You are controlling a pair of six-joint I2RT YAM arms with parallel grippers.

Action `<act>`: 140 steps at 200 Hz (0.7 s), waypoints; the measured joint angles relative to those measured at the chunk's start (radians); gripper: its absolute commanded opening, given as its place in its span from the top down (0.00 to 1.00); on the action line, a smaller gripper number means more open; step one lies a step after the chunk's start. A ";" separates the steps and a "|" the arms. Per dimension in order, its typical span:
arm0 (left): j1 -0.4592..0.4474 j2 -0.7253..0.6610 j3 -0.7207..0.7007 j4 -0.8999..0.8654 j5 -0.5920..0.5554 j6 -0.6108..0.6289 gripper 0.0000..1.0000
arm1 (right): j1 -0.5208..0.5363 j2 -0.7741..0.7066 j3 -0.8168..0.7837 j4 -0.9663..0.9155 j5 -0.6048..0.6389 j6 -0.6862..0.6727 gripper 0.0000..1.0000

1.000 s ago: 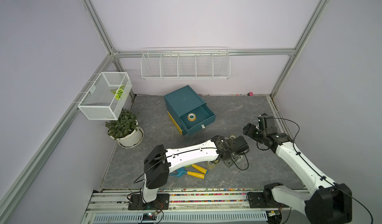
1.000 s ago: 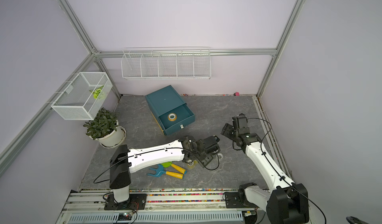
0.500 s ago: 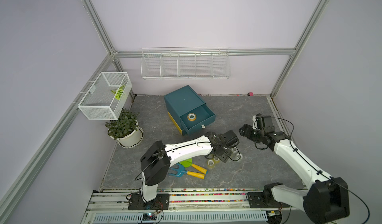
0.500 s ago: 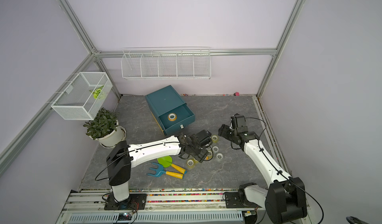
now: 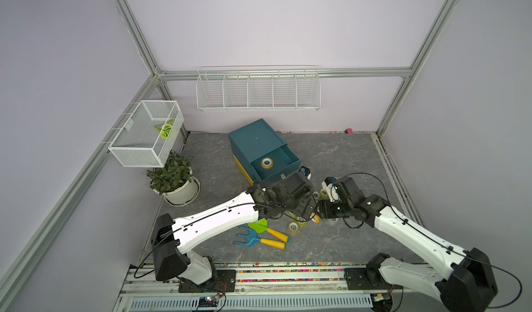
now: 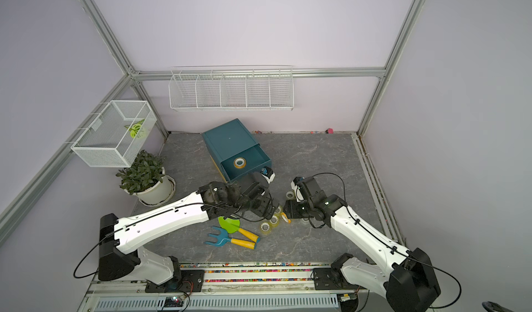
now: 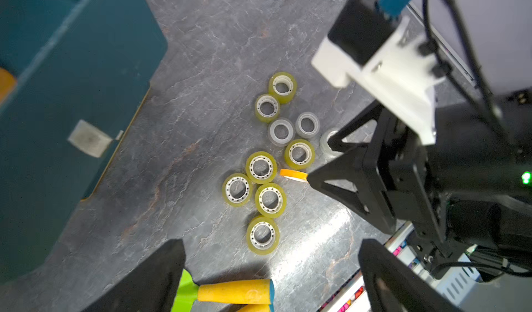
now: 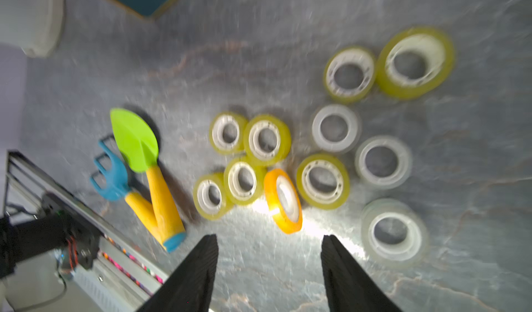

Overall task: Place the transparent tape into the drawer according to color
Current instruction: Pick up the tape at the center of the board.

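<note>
Just right of centre in both top views, your two arms now meet over the tape (image 5: 293, 226). Your left gripper (image 7: 270, 242) has just sprung wide open and holds nothing; it hangs over the yellow-green rolls (image 7: 261, 167) at the centre of the left wrist view. Your right gripper (image 8: 269, 237) has swung in from the upper right, jaws apart and empty, with the orange roll (image 8: 283, 201) standing on edge just ahead of them, low in the centre of the right wrist view. Clear rolls (image 8: 335, 127) lie flat toward the right of that frame. A second orange roll (image 5: 267, 162) already sits in the open drawer (image 5: 276, 173), just below centre in a top view. I judge the left has ceded this pick, so close your right on the orange roll and carry it to its match. On edge, it may wheel away.
</note>
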 measured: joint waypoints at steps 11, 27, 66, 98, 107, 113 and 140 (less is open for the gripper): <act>0.000 -0.015 -0.023 0.000 -0.016 -0.006 0.00 | 0.021 0.023 -0.004 0.000 0.008 -0.005 0.41; 0.000 -0.022 -0.046 0.000 -0.029 -0.013 0.00 | 0.043 0.062 -0.005 0.002 0.021 -0.008 0.44; 0.000 -0.025 -0.086 0.000 -0.050 -0.030 0.00 | 0.053 0.146 -0.005 0.029 0.063 -0.010 0.51; 0.000 -0.034 -0.101 0.000 -0.065 -0.037 0.00 | 0.055 0.213 -0.005 0.059 0.074 -0.016 0.60; 0.000 -0.038 -0.105 0.000 -0.069 -0.039 0.00 | 0.056 0.226 -0.005 0.064 0.077 -0.014 0.64; 0.000 -0.040 -0.106 -0.001 -0.070 -0.039 0.00 | 0.058 0.233 -0.005 0.068 0.078 -0.013 0.67; 0.000 -0.047 -0.108 0.000 -0.082 -0.043 0.00 | 0.067 0.241 -0.005 0.081 0.077 -0.009 0.79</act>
